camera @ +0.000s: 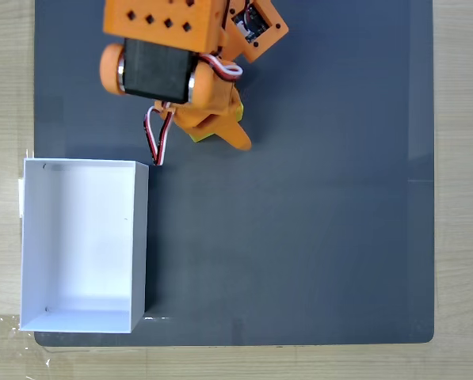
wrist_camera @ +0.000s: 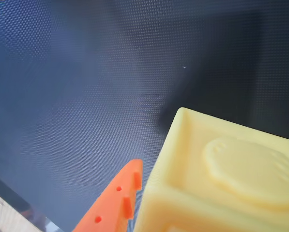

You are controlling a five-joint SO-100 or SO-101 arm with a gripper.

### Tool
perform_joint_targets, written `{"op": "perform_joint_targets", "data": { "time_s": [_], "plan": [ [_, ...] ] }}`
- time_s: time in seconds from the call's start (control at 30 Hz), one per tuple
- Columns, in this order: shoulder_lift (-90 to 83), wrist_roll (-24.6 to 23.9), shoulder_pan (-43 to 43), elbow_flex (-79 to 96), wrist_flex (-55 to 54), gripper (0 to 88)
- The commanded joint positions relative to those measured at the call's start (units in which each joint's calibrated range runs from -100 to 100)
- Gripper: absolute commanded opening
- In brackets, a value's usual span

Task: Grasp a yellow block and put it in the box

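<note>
A dark grey mat is lying on a pale wooden table, and it is covering most of the surface in the fixed view. The orange arm is reaching in from the top edge of that view, and its gripper is pointing down toward the mat. A small part of the yellow block is showing under the orange fingers there. In the wrist view one orange finger is sitting just beside the left face of the block, very near or touching it, and the round stud on the block's top is facing the camera. The other finger is hidden, so I cannot tell if the gripper is really clamping the block or only standing around it. Red, white and black wires are hanging in a loop below the arm's black motor. The white box is standing open at the lower left of the fixed view, well apart from the block, partly on the mat and partly on the table.
</note>
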Motion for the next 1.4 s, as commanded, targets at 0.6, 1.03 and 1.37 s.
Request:
{"op": "perform_joint_targets", "data": {
  "time_s": [0.6,1.03,1.37],
  "plan": [
    [-12.25,-3.51,-8.25,-6.09,-2.03,21.8],
    [-31.23,-22.92,-7.83,-6.64,-31.96,21.1],
    [-24.11,-32.57,6.90,-7.72,-45.66,21.1]
  ]
}}
